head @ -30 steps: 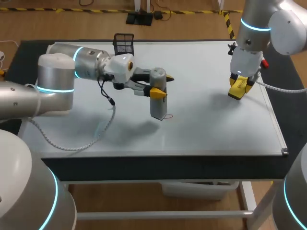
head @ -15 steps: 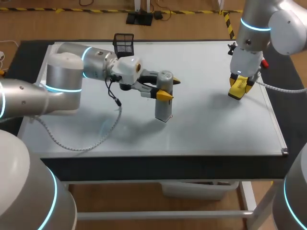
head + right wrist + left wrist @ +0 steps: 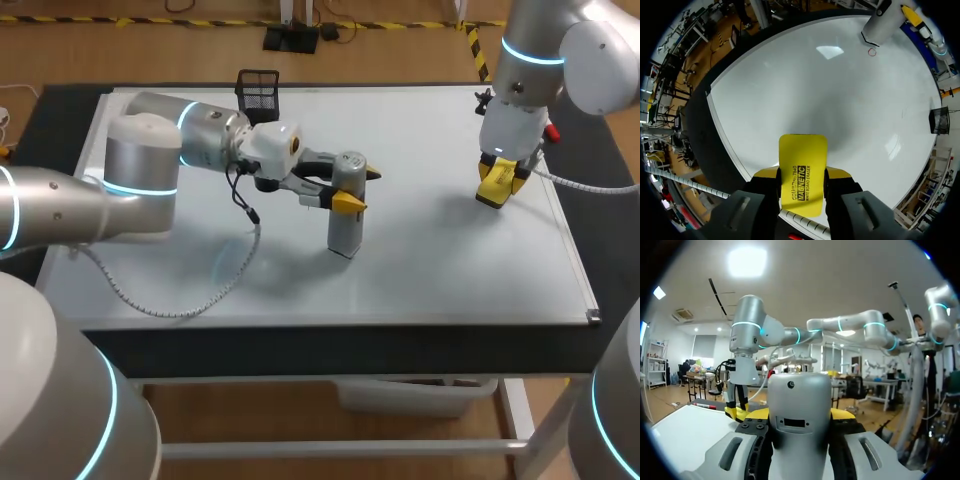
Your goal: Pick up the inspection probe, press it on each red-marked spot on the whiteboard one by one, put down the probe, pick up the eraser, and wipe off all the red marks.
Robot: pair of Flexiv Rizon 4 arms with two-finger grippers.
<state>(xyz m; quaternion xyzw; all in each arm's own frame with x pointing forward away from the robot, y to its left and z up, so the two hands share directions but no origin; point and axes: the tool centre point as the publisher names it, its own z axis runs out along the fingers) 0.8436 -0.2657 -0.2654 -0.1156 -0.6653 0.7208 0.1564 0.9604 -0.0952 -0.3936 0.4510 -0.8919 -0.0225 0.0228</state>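
The probe (image 3: 344,225) is gripped between the closed jaws of the left gripper (image 3: 358,188), with its tip just beside a red mark (image 3: 871,51) on the whiteboard (image 3: 430,260). If it is pressed from here, the mark may be missed. The eraser (image 3: 802,170) is clamped in the right gripper (image 3: 497,183).

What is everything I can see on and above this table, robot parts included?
whiteboard: one, white, flat over the table top
inspection probe: one, grey, upright near the board's middle
red mark: one visible, small ring, on the board by the probe's foot
eraser: one, yellow, held over the board's right part
mesh basket: one, black, at the board's far edge
left end effector: one, yellow-tipped, shut on the probe
right end effector: one, yellow-tipped, shut on the eraser
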